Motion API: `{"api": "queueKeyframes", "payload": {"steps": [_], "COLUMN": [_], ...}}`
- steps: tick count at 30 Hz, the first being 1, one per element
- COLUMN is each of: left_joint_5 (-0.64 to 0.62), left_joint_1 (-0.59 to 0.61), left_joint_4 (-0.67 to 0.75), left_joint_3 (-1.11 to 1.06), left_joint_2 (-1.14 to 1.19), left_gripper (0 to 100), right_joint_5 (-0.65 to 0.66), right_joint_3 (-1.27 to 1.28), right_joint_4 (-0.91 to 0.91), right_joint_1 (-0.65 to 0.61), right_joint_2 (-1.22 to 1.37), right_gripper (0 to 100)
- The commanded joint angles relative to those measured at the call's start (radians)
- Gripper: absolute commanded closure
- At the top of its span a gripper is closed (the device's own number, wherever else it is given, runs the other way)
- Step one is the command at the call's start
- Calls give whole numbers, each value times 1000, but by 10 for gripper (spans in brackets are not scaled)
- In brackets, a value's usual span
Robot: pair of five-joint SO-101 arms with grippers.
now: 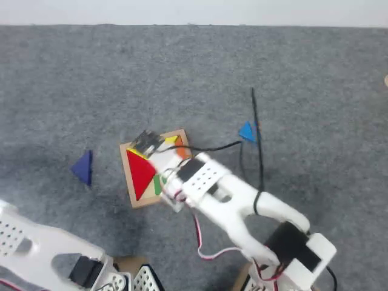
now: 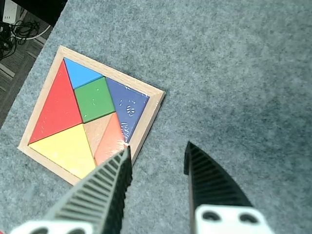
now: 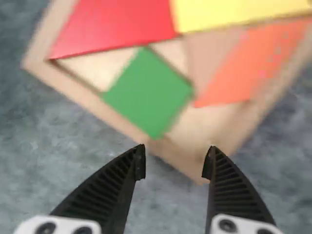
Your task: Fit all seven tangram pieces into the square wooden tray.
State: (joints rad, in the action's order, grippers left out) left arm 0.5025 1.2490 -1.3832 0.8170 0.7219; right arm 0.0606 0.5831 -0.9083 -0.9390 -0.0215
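Right gripper (image 3: pixel 175 151), fingers (image 3: pixel 122 178): apart, nothing between them, tips over the near corner of the square wooden tray (image 3: pixel 229 131).

Green square (image 3: pixel 148 97): just beyond the tips, inside the tray, lying askew, bare floor showing beside it.

Red triangle (image 3: pixel 112 24), yellow triangle (image 3: pixel 234 12), orange piece (image 3: pixel 243 63): in the tray, upper part of the right wrist frame.

Tray in the high view (image 1: pixel 128 182): centre of frame, right arm over its lower right part.

Dark blue triangle (image 1: pixel 83 167): on the grey mat, left of the tray, well apart.

Light blue triangle (image 1: pixel 246 131): on the mat, right of the tray, well apart.

Left gripper (image 2: pixel 157 150), fingers (image 2: pixel 107 190): apart, empty, tips over the mat beside a tray edge (image 2: pixel 157 105), upper left of its frame. That tray looks nearly or wholly filled; cannot tell whether it is the same one.

Step in hand, judged: seating the green square.

Handling note: take the square across two opposite edges, turn it until one edge runs along the red triangle, then slide it flat into the bare patch. Press lightly, since the tray may skid on the mat or the seated pieces may lift. Both blue triangles are still to be fetched
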Motion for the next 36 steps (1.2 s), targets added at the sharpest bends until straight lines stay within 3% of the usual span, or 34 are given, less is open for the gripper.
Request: {"api": "queueKeyframes", "payload": {"steps": [1, 8, 17, 24, 30, 36], "left_joint_5": [6, 6, 8, 8, 8, 8], "left_joint_1": [-3, -3, -3, -5, -5, -5], "left_joint_4": [-6, -6, 0, -5, -3, 0], "left_joint_3": [42, 42, 42, 44, 42, 42], "left_joint_2": [-15, -15, -15, -15, -15, -15], "left_gripper": [829, 829, 829, 829, 829, 829], "right_joint_5": [-3, -3, -46, -52, -54, -75], "right_joint_3": [-11, -63, -80, -80, -117, -201], "right_joint_4": [33, -27, -59, 1, 33, 25], "right_joint_1": [-65, -61, 101, 94, -1, -19], "right_joint_2": [-5, -13, -7, 8, 101, 122], "right_gripper": [786, 786, 786, 786, 786, 786]}}
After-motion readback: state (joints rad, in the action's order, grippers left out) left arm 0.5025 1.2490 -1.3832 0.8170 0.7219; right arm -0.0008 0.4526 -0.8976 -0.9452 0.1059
